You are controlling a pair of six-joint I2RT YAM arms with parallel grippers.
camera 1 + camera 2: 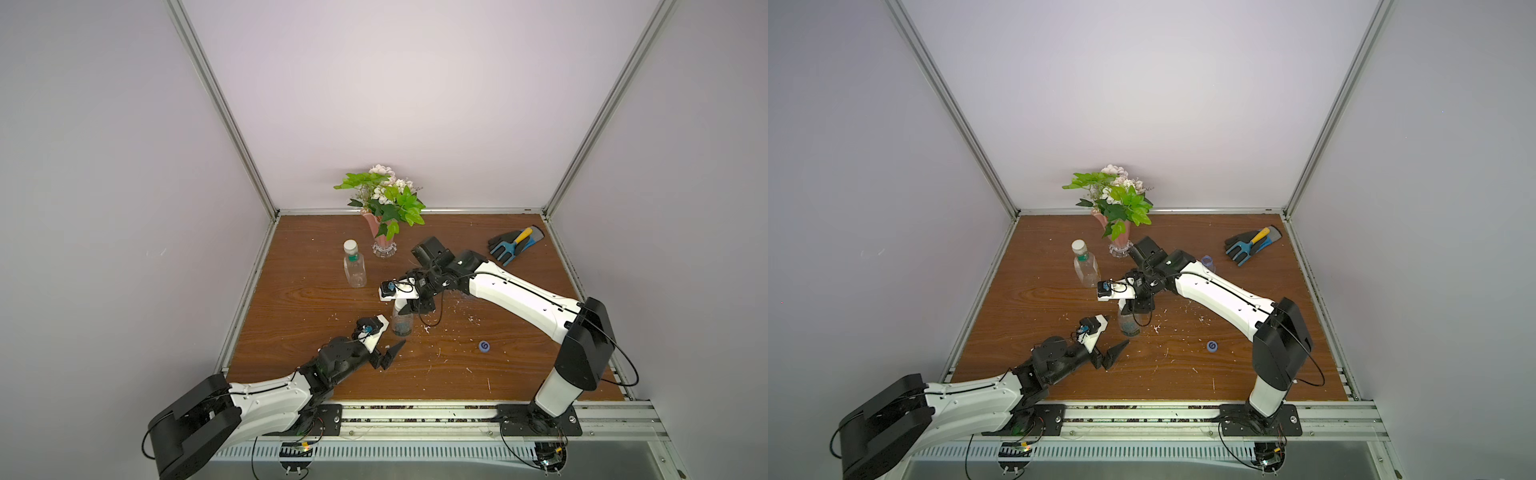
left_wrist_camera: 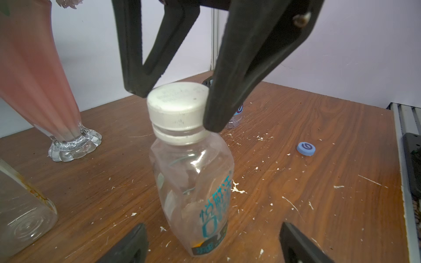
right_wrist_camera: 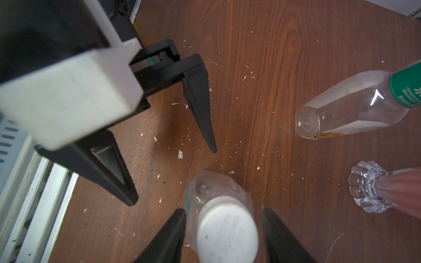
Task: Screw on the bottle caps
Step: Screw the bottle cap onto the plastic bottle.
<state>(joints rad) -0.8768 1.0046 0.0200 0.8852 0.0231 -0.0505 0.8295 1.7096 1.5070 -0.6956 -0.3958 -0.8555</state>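
A round dark-labelled bottle (image 1: 402, 326) stands mid-table with a white cap (image 2: 177, 109) on its neck. My right gripper (image 3: 223, 210) comes down over it. Its jaws straddle the cap, open, with narrow gaps at the sides. My left gripper (image 1: 390, 347) is wide open low in front of this bottle, a finger (image 2: 134, 246) on either side of its base without touching. The squarish bottle (image 1: 354, 268) with a green neck ring stands capped at the back left. A blue cap (image 1: 484, 346) lies loose on the right. The blue-labelled bottle (image 1: 1208, 262) peeks from behind my right arm.
A pink vase (image 1: 382, 232) of flowers stands at the back, close behind the squarish bottle. A blue glove with a yellow-handled trowel (image 1: 515, 245) lies at the back right. White flecks litter the wooden table (image 1: 299, 299). A metal rail (image 1: 415, 411) runs along the front edge.
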